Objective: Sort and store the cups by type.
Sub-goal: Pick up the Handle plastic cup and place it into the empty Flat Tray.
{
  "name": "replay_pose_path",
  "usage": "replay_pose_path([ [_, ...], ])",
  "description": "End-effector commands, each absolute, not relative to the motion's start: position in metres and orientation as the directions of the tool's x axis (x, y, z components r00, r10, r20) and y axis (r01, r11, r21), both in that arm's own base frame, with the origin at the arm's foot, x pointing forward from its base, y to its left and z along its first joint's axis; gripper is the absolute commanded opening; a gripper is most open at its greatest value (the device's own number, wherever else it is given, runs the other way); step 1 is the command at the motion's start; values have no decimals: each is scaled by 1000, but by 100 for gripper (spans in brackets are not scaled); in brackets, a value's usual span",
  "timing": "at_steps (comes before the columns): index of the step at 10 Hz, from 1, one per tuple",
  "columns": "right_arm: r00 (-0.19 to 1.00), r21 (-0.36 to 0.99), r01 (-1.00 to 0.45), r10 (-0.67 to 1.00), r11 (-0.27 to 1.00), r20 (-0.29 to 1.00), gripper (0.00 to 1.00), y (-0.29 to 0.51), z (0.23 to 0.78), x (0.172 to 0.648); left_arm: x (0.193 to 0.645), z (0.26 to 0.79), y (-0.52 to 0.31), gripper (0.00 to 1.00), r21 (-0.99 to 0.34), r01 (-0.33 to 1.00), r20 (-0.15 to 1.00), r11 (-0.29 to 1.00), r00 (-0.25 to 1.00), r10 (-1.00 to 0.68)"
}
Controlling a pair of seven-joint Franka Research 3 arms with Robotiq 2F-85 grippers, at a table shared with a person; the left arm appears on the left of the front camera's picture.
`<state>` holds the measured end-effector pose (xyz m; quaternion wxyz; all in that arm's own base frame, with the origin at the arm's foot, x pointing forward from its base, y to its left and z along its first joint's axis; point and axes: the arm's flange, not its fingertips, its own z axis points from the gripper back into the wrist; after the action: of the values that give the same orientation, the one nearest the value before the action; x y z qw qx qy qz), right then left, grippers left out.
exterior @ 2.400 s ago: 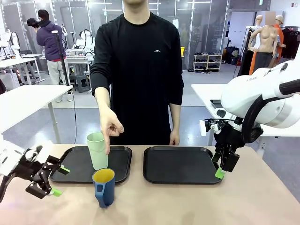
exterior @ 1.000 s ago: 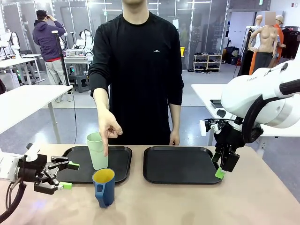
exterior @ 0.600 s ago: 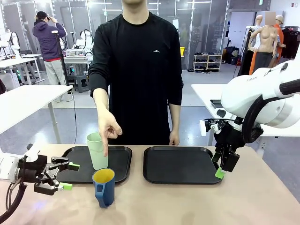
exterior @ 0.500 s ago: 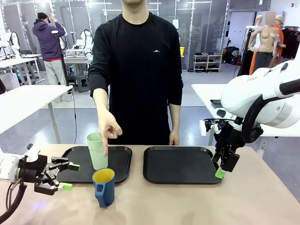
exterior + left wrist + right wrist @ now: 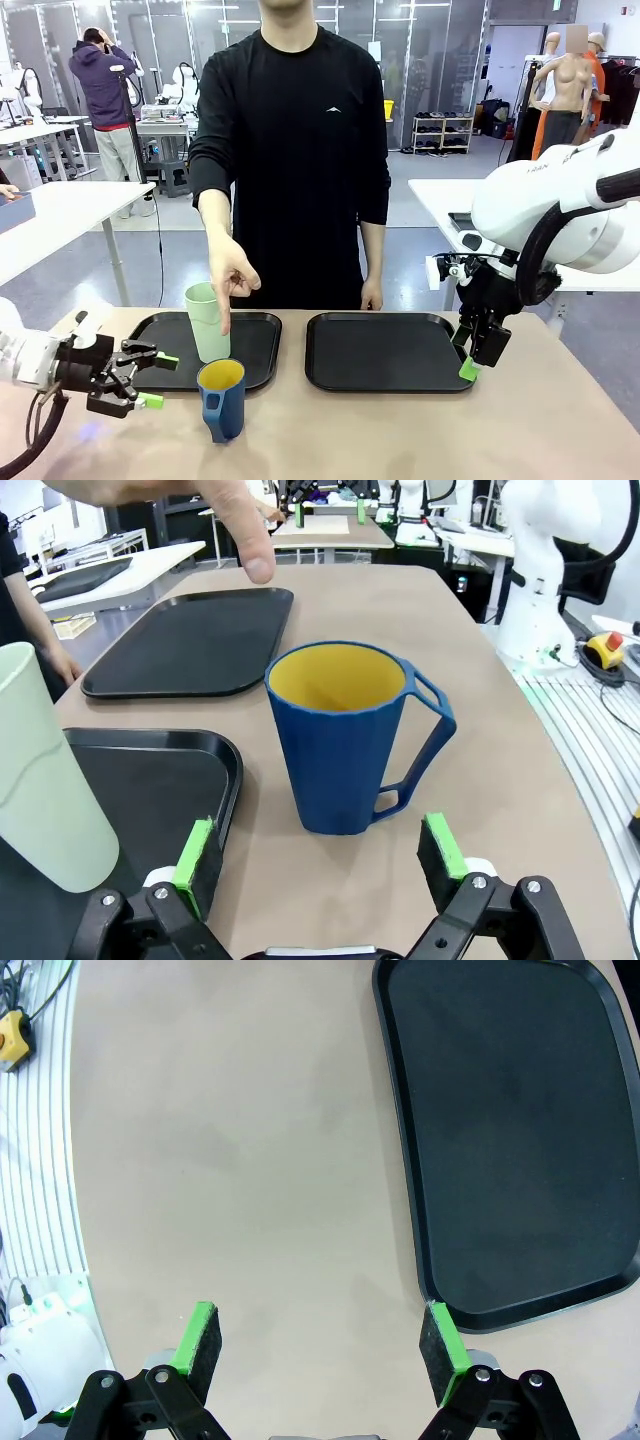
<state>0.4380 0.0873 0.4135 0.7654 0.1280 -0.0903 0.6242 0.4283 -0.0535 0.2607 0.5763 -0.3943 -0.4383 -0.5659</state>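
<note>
Left gripper [image 5: 160,381]: jaws wide apart and holding nothing, lying low over the table [image 5: 400,430] with the fingers aimed sideways at the blue mug [image 5: 222,398]
What changed: in the last couple of seconds I have shifted this arm a little at the same height and turned it, so the green pads now sit a little nearer the mug but still short of it
Blue mug: upright on the bare table, just in front of the near edge of the left tray [image 5: 255,345]; in the left wrist view it stands between my open fingers but ahead of them, handle turned toward one pad
Mint tumbler [image 5: 208,322]: upright on the left tray, just behind the mug
Person's hand [image 5: 232,275]: hanging over the tumbler with the index finger pointing down across it, unmoved over these seconds; I cannot tell if it touches
Right gripper [image 5: 470,368]: fingers apart, empty, parked as before at the near-right corner of the right tray [image 5: 385,350]
Meaning for the task: nothing is sorted yet; I judge the mug is the next pick, and the approach is nearly lined up, with only a short advance left before closing
</note>
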Motion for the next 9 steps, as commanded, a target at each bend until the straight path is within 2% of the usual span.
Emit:
replay_pose_path([
  [1,208,74,-978,930,194,302,100,86,413,436,441,255,-68,100,24,998,950,56,-6,-313],
  [9,208,74,-978,930,194,302,100,86,413,436,451,228,-110,100,8,1000,950,16,-3,-313],
])
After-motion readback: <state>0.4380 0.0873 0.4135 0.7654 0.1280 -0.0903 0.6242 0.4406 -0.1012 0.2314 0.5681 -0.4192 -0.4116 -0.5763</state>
